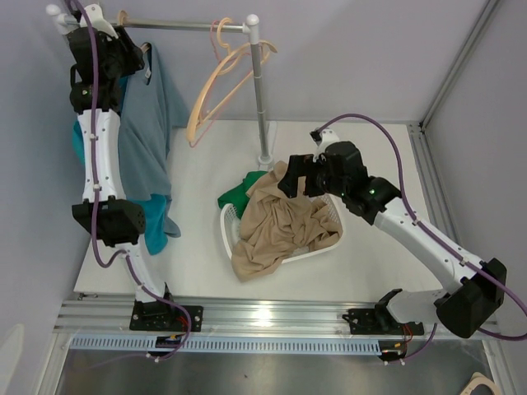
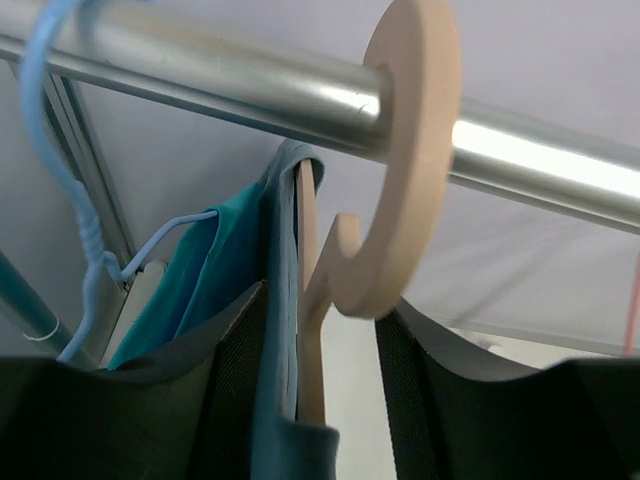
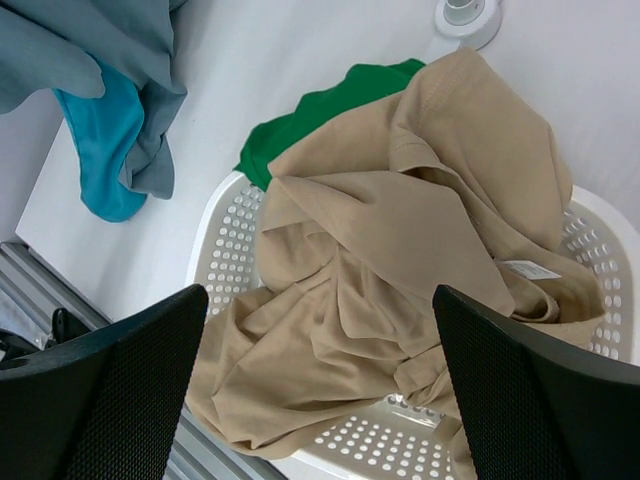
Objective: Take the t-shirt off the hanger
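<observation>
The grey-blue t-shirt hangs from a wooden hanger hooked over the metal rail at the top left. My left gripper is raised to the rail. In the left wrist view its jaws straddle the shirt collar and the hanger neck. The left gripper stands partly open: its left finger lies against the fabric and a gap shows before the right finger. My right gripper hovers open over the basket, holding nothing; the right gripper looks down on tan cloth.
A white perforated basket holds a tan garment and a green one. A teal garment hangs on a light blue wire hanger beside the t-shirt. Empty hangers dangle near the stand pole.
</observation>
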You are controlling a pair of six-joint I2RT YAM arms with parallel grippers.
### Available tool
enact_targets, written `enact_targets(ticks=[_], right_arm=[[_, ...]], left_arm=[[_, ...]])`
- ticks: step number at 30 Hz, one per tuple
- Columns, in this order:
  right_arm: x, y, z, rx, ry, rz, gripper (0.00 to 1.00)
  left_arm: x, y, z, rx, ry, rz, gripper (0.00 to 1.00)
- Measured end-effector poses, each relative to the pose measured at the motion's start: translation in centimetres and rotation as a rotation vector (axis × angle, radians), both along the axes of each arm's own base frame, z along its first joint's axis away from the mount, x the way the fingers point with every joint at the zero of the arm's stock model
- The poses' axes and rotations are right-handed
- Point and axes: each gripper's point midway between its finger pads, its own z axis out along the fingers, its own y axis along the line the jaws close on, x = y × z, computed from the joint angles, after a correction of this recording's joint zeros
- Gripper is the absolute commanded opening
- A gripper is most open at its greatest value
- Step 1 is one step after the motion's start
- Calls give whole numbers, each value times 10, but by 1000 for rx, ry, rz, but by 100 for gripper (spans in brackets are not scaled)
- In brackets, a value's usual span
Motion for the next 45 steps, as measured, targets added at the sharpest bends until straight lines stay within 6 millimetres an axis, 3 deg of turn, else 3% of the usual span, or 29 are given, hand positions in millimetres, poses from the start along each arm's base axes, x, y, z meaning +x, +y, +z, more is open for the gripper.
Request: enact_targets(ticks=[3,7,19,24,29,33,39,45], right_arm=[[2,-1,0,0,1,2,99],[3,-2,-1,2,6,0,99],[4,0,2,22,4,15,99],[2,0,-4,21,15,20,99],[-3,-2,-11,20,32,18,100],[-5,-1,-8,37,27,25,100],[-10,8,1,78,13,73,100],[-24,25,8,107,-1,146,100]], left_arm=[[12,2,-13,-2,13,0,48],[20,3,-18,1,8,0,1],[22,0,-13,21,-11,4,1],[12,-16,5,46,-43,-14,1],[-12,-32,37,66,-112,-38,1],[-39,-33,62,63,-155,-8,1],[-91,-28,47,34,-109,80,1],[-142,-38,36,-2,-82,105,1]])
